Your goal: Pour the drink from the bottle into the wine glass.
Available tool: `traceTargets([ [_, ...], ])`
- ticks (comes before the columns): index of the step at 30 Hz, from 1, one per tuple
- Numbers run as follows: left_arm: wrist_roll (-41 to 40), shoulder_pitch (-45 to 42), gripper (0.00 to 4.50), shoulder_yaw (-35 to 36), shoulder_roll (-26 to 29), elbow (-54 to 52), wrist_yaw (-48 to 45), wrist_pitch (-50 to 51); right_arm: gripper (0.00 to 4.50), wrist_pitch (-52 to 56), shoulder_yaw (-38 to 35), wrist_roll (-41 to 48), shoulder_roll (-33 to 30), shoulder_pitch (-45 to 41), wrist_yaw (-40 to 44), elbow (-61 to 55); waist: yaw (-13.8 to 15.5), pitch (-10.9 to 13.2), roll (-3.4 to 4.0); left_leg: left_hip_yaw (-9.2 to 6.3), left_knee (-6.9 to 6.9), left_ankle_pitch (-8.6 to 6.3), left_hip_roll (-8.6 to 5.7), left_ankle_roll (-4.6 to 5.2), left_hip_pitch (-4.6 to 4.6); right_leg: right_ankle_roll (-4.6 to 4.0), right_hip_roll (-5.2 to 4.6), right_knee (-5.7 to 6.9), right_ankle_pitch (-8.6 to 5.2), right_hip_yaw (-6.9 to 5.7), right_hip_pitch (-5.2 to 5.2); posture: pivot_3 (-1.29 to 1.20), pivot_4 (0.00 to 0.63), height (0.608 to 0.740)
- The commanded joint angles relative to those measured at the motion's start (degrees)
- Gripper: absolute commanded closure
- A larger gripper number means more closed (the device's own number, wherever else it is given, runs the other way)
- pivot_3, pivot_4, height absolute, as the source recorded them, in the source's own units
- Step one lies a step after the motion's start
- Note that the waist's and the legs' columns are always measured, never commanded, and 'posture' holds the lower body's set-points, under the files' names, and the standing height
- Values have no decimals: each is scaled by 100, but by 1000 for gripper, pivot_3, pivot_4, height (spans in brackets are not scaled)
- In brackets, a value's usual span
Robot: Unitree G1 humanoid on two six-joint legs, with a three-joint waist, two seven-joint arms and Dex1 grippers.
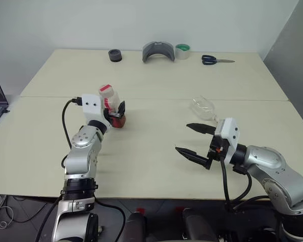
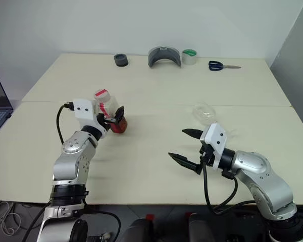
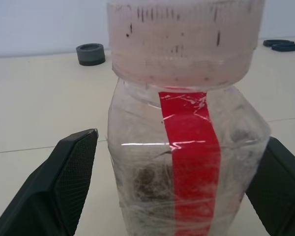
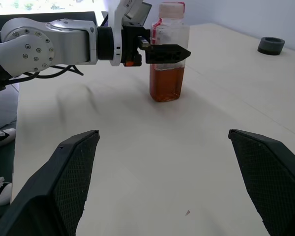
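The pour has not begun, and by the look of it neither has the grasp that comes first. The bottle stands upright on the bench, cap on, with the drink filling only its lower part. The left tool has its two black fingers spread on either side of the bottle's body; in the left wrist view a clear gap shows beside one finger, while the other sits just beside or at the bottle's wall, so nothing is clamped yet. The wine glass is well apart from the bottle, on the robot's right half of the bench; it looks to be lying tilted or on its side rather than standing on its foot, though its clear body makes that hard to read. The right tool hovers just in front of it with its fingers wide apart and empty. Judged from this, what remains is nearly everything: closing on the bottle, getting the cap off, securing the glass upright, and tipping the drink in.
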Motion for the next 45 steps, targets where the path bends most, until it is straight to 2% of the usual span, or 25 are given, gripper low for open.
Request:
traceTargets([
  [1, 36, -124, 13, 24, 54, -108, 10, -149, 0, -67, -8, 33, -11, -74, 59, -98, 0, 0, 0, 0, 0, 0, 0, 0, 0, 0, 0, 0, 0, 0, 0, 0, 150, 740],
  [11, 75, -236, 13, -1, 47, -25, 13, -221, 0, -1, -20, 77, 8, -186, 53, -87, 0, 0, 0, 0, 0, 0, 0, 0, 0, 1, 0, 0, 0, 0, 0, 0, 150, 740],
  [14, 95, -258, 639, -10, 40, -23, 13, -202, 0, 21, -23, 92, 10, -215, 46, -94, 0, 0, 0, -1, 1, 0, 0, 0, 0, 1, 0, 0, 0, 0, 0, 0, 150, 740],
  [19, 121, -294, 2184, -37, 33, -77, 34, -158, 0, 36, -28, 97, 4, -244, 50, -93, 0, 0, 0, 1, 0, 0, -1, 0, 0, 1, -1, 0, 1, 1, -1, 0, 150, 740],
  [21, 139, -284, 2647, -51, 35, -104, 53, -142, 0, 46, -29, 103, 5, -260, 48, -90, -1, 0, 0, 1, 0, 0, 0, 0, 0, 1, -1, 0, 1, 1, -1, 0, 150, 740],
  [22, 141, -276, 2709, -54, 32, -121, 65, -134, 0, 55, -29, 108, 9, -274, 43, -89, -1, 0, 0, 1, 0, 0, 0, 1, 0, 1, -1, 0, 1, 1, -1, 0, 150, 740],
  [32, 25, -68, 2711, -194, 21, -394, -187, -209, 0, 171, -74, 157, 34, -392, -50, -156, -1, 0, 0, 2, 0, 0, -1, 0, -1, 1, -1, 0, 1, 1, -1, 0, 150, 740],
  [34, -64, -63, 2711, -366, 64, -451, -575, -256, 0, 242, -203, 209, -17, -399, -85, -186, 3, 0, 0, 1, 0, 1, -2, 0, -1, 1, -2, 0, 1, 2, -1, 0, 150, 740],
  [38, -741, -358, 2713, -754, 128, -442, -2003, -92, 0, 618, -664, 549, -156, -504, -288, -329, 27, 1, -2, 1, 3, 1, -7, 0, -6, 1, -5, -1, 1, 0, -1, 0, 150, 740],
  [42, -904, -647, 2714, -1184, 266, -238, -3130, -201, 0, 1019, -668, 568, -117, -774, -751, -481, 11, 3, -4, 1, 2, 1, -7, -1, -11, 1, -5, -4, 1, -1, -5, 0, 150, 740],
  [45, -951, -846, 2714, -1371, 264, -42, -3629, -203, 0, 1247, -571, 550, -35, -991, -1057, -568, -30, 2, -4, 3, -1, 1, -2, 0, -8, 1, 0, -2, 1, 1, -7, 0, 150, 740],
])
